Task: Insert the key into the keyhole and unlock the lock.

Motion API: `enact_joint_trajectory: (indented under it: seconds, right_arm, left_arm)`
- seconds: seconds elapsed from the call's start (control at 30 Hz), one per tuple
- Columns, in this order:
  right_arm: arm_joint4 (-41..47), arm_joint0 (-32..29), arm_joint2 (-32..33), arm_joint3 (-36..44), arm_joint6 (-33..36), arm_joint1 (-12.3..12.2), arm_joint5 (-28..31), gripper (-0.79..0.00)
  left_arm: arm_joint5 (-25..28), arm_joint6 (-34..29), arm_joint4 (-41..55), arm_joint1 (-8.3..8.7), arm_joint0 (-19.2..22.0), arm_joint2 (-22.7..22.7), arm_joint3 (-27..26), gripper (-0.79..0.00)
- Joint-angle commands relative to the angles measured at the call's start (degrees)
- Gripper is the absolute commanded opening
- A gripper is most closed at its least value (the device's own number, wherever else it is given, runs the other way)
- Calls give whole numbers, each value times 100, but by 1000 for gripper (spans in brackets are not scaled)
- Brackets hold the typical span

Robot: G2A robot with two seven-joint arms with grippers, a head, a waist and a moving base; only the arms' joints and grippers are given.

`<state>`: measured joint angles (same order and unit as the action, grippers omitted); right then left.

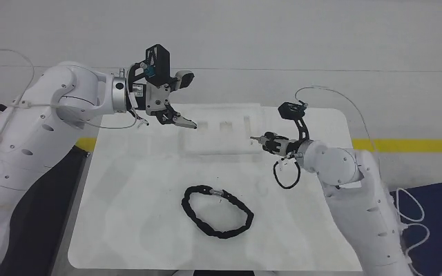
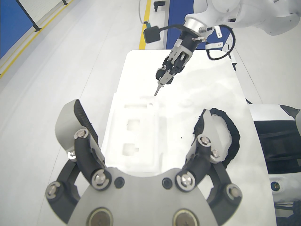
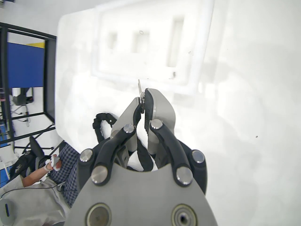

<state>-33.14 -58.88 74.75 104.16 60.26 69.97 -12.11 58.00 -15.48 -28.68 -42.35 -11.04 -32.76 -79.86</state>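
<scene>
Your right gripper has its two fingers pressed together on the key. It pinches the key by the head, so the thin metal blade sticks out past the fingertips. In the top view the right gripper sits right of centre. There the key points toward the left of the frame, its tip over the right-hand end of the white foam tray. Seen from the left wrist, the key lines up with one corner of the foam tray — but it is well up in the air, not touching the foam. The tray has three sunken pockets in a row and lies in the upper middle of the table. Your left gripper is at the upper left of the top view, over the tray's left end. Its fingers are spread wide with nothing between them. The chain lock — a black sleeved chain closed into a loop, with a silvery piece at the loop's upper edge — lies flat on the table in the lower middle of the top view. It is below the tray and well apart from both grippers and from the key. The keyhole is too small to make out.
</scene>
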Motion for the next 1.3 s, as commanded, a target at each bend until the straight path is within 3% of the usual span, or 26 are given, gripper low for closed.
enact_joint_trajectory:
  seconds: [0.0,0.27,0.6,1.27]
  right_arm:
    - [372,-296,409,206,-34,-50,410,-785]
    - [1990,-944,1527,575,-310,-157,1689,-785]
    - [2689,-1236,2066,712,-567,-251,2553,-785]
    - [2691,-1246,2075,712,-594,-253,2575,-785]
  left_arm:
    - [0,0,0,0,0,0,0,0]
    - [0,0,0,0,0,0,0,0]
    - [0,0,0,0,0,0,0,0]
    - [-79,2,-61,5,-128,2,-110,0]
